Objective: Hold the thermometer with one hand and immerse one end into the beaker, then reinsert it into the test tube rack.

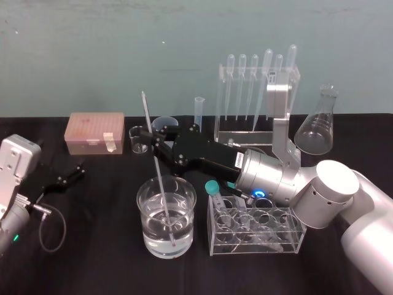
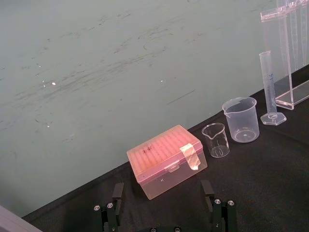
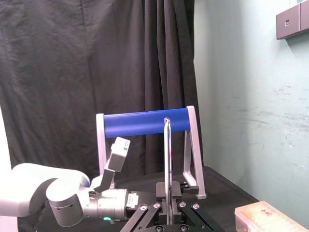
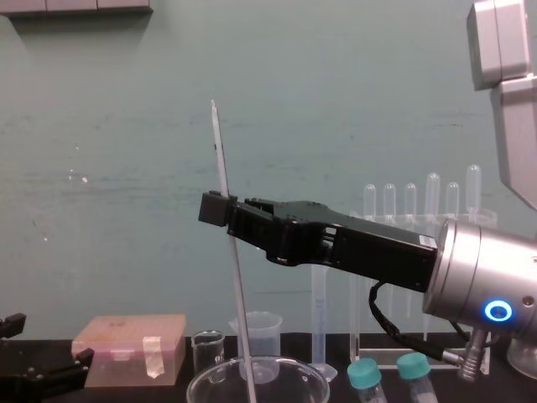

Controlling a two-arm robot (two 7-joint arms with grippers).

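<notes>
Thermometer (image 1: 157,165) dipped in the beaker (image 1: 142,212), right end effector (image 1: 153,140) clenched on it.
We see the black fingers grasping the rod at mid-length, its top leaning left. The head view gives us what the chest view cuts off: the lower end sunk in the beaker's water. The test tube rack (image 1: 245,132) stands just right of the beaker. The left end effector (image 2: 162,191) rests at the left of the surface (image 1: 92,258), fingers spread.
</notes>
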